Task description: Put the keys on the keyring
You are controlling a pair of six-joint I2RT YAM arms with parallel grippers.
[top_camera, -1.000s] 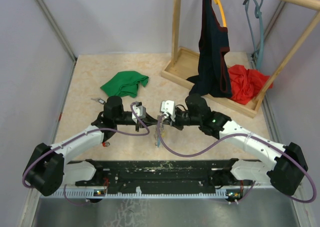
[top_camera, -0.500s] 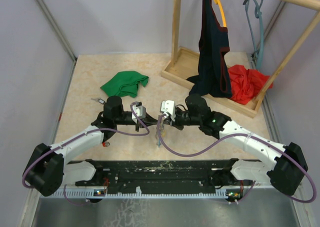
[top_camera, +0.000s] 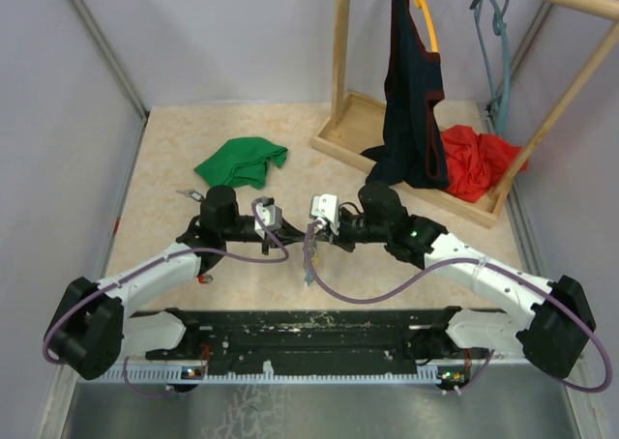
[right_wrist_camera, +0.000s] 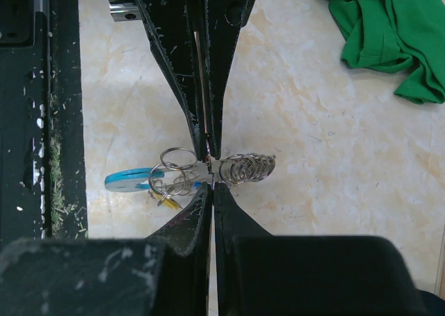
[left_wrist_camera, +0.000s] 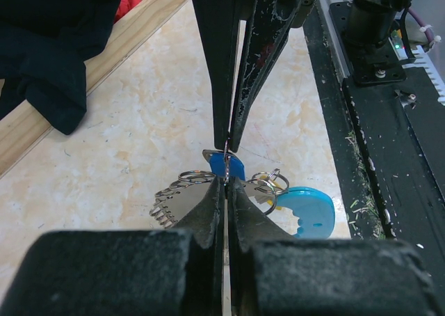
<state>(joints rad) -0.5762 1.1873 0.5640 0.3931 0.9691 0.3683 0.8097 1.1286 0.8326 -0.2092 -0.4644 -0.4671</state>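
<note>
Hard to make out: from overhead the keyring (top_camera: 308, 257) is only a thin pale strand dangling below the two wrists, over the tabletop (top_camera: 174, 149). No single key can be picked out there. In both wrist views the fingertips cover the very spot where metal is pinched, so we cannot tell which ring or link each one grips. The head of a blue key (left_wrist_camera: 233, 167) peeks from behind the tips, and its blade is hidden. A yellow sliver (right_wrist_camera: 167, 200) under the rings may be another key (too small to confirm).

Pose: both arms reach inward from their bases and meet nose to nose over the near middle of the tabletop, forearms low. The left end effector (left_wrist_camera: 224, 184) is closed, its tips pressed together on the keyring. The right end effector (right_wrist_camera: 211, 187) is closed on it too, from the opposite side. The two pairs of tips almost touch, and the bundle hangs between them.

Materials: the keyring is silvery wire rings, several bunched into a tight spring-like coil. A flat light-blue disc (left_wrist_camera: 309, 211) with small holes hangs beside them. The fingers are black and scuffed with pale flecks. The tabletop is beige and marbled. A crumpled green cloth (top_camera: 242, 160) lies well apart at far left. A pale wooden rack (top_camera: 348, 130) at far right carries a dark garment (top_camera: 411, 101), with a red cloth (top_camera: 474, 163) heaped on its base.
</note>
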